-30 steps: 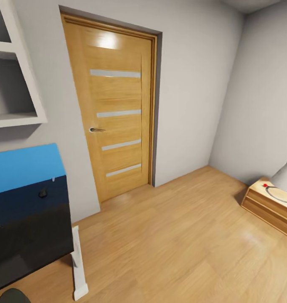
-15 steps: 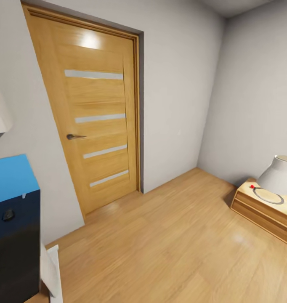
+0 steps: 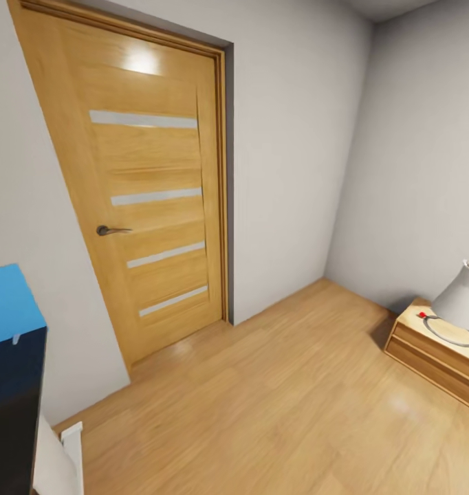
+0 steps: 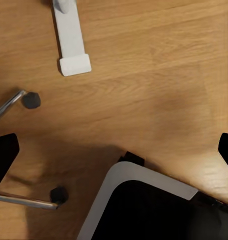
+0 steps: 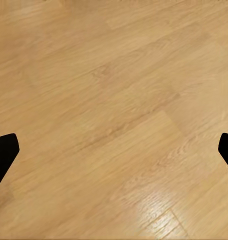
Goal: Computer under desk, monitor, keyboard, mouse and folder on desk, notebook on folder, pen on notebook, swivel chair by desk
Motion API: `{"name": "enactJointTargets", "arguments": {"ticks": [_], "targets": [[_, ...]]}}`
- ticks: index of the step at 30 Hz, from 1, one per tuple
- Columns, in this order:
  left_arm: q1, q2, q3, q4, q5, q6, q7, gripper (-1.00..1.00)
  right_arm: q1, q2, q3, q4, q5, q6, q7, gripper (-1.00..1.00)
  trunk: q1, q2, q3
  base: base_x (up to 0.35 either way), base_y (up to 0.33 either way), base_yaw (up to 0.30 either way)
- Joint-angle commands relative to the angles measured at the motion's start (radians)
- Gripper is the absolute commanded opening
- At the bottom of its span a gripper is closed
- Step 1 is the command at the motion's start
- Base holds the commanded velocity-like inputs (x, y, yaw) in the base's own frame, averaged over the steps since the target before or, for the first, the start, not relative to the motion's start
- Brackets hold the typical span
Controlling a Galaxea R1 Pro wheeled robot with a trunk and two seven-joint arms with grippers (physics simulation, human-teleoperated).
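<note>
Swivel chair's chrome legs (image 4: 16, 150) with black casters sit on the wooden floor (image 4: 144, 75) just under the left claw (image 4: 114, 150), its tips spread wide, holding nothing. Right claw (image 5: 114, 150) hangs wide open over bare boards. Ahead, a wooden door (image 3: 145, 192); no writing is legible anywhere.

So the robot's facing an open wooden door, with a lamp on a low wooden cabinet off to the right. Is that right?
Not quite: the wooden door is shut, sitting flush in its frame with its handle showing, as the head view shows. The rest holds: a lamp stands on a low wooden cabinet off to the right.
</note>
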Motion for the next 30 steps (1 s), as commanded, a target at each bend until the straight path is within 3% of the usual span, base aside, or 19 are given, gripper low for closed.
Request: {"name": "enactJointTargets", "arguments": {"ticks": [1, 30], "targets": [[-0.001, 0.0, 0.007, 0.001, -0.004, -0.003, -0.001, 1.0, -0.001, 0.0, -0.002, 0.001, 0.011, -0.001, -0.008, 1.0, 0.001, -0.001, -0.001, 0.321, 0.0, 0.0], [-0.001, 0.0, -0.007, 0.001, -0.004, -0.002, -0.001, 1.0, -0.001, 0.002, 0.0, 0.001, 0.012, 0.0, -0.008, 1.0, 0.001, -0.001, -0.001, 0.318, -0.112, 0.02]]}}
